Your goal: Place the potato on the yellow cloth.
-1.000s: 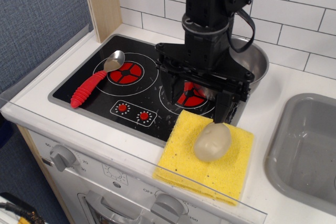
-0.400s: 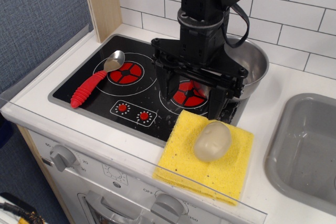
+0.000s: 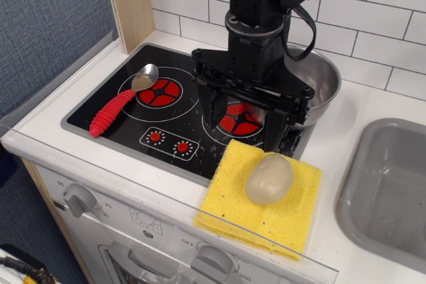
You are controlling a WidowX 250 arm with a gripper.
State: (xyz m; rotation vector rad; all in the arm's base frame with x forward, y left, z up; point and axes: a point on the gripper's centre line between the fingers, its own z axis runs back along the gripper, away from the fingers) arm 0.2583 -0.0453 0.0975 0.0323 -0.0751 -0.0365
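The pale beige potato lies on the bright yellow cloth at the front of the counter, right of the stove. My black gripper hangs open and empty above the right burner, just behind and to the left of the potato. Its two fingers stand wide apart and touch nothing.
A silver spoon with a red ribbed handle lies on the left burner of the black stove. A steel pot sits behind my arm at the back right. A grey sink is on the right. Two red knobs are at the stove front.
My gripper has risen and shifted a little back and left, away from the potato. The potato stays on the cloth. Nothing has moved in the last half second.
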